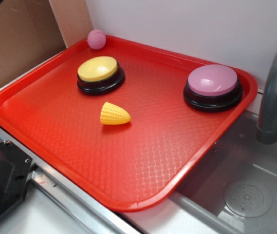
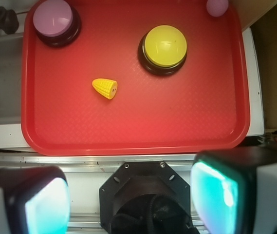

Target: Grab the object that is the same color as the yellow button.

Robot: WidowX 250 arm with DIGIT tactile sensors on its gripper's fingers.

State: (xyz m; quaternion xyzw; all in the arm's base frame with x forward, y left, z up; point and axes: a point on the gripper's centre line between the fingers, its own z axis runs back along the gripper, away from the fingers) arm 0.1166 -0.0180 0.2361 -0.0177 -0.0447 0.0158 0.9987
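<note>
The yellow toy corn (image 1: pixel 114 114) lies on its side near the middle of the red tray (image 1: pixel 55 131), just in front of the yellow button (image 1: pixel 100 74). In the wrist view the corn (image 2: pixel 105 88) lies left of the yellow button (image 2: pixel 164 48). My gripper (image 2: pixel 131 200) is open and empty, high above the tray's near edge over the robot base. Its two fingers (image 2: pixel 215 192) stand wide apart. The gripper does not show in the exterior view.
A pink button (image 1: pixel 212 87) stands at the tray's back right. A small pink ball (image 1: pixel 97 39) sits in the far corner. A grey sink (image 1: pixel 245 195) with a faucet (image 1: pixel 274 83) lies to the right. Cardboard (image 1: pixel 16 39) stands at the back left.
</note>
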